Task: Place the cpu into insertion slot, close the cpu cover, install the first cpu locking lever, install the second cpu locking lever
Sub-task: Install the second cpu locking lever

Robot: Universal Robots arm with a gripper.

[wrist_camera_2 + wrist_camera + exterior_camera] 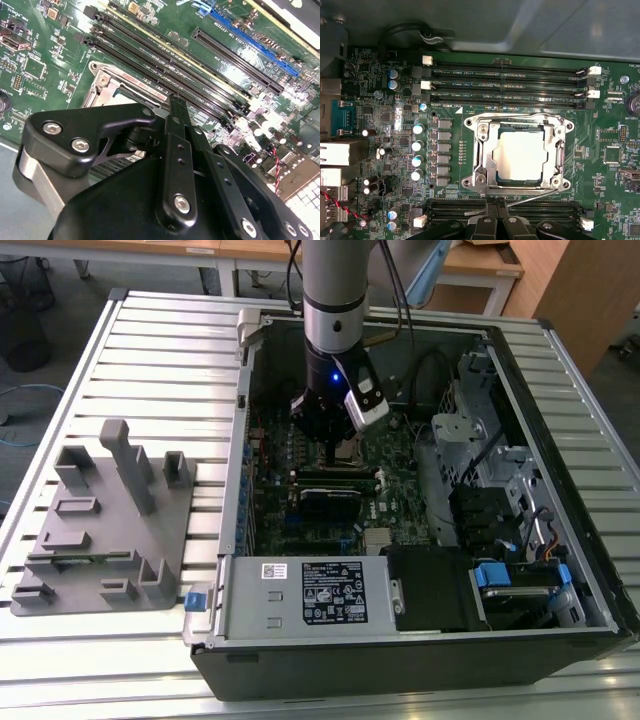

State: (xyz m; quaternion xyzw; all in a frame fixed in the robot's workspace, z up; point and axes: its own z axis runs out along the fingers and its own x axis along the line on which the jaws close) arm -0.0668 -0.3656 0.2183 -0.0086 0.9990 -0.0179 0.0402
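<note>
In the first wrist view the cpu (522, 155) lies flat in the insertion slot (470, 183) on the green motherboard. The silver cpu cover (485, 150) is down around the cpu, whose top shows through the cover's window. One thin wire lever (517, 117) lies along the far side of the socket. A second lever (535, 197) slants along the near side, and its handle end reaches my gripper (497, 201). The fingers are shut together at that near edge. I cannot tell whether they touch the wire. The shut fingertips (175, 102) stand just beside the socket corner (107, 82). In the exterior view the gripper (335, 452) hangs low over the board.
Long black memory slots (510, 82) flank the socket on both sides. The open computer case holds a white-labelled power supply box (310, 595) at the front and a drive cage (470, 440) at the exterior view's right. A grey fixture (110, 520) sits on the slatted table.
</note>
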